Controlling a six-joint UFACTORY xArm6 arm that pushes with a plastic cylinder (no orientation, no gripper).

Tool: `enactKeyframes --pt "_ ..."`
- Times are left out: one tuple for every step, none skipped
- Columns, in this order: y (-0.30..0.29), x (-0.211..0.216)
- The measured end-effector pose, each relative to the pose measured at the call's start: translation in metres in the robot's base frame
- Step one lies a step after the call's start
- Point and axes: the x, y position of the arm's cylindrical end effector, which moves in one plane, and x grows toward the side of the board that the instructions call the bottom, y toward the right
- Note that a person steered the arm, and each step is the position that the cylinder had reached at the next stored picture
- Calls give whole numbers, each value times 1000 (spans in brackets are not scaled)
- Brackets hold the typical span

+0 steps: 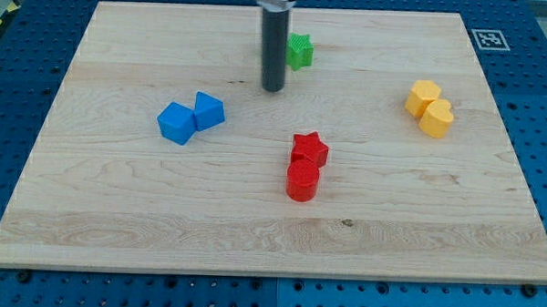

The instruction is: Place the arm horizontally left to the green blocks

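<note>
We have no fingers to spread or pinch, only a dark rod, and my tip (273, 88) rests on the wooden board (116, 230) just left of and slightly below the green block (301, 51), which sits near the view's top edge. Two blue blocks (191, 118) touch each other at the view's left. A red star (309, 148) touches a red cylinder (302, 183) near the middle. Two yellow blocks (429, 108) touch at the view's right
</note>
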Motion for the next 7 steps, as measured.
enactKeyframes --pt "-26 17" --pt "-52 27" --pt "-75 27" --pt "-108 27" --pt "-110 -1" --pt "-121 -78" --pt "-127 -91"
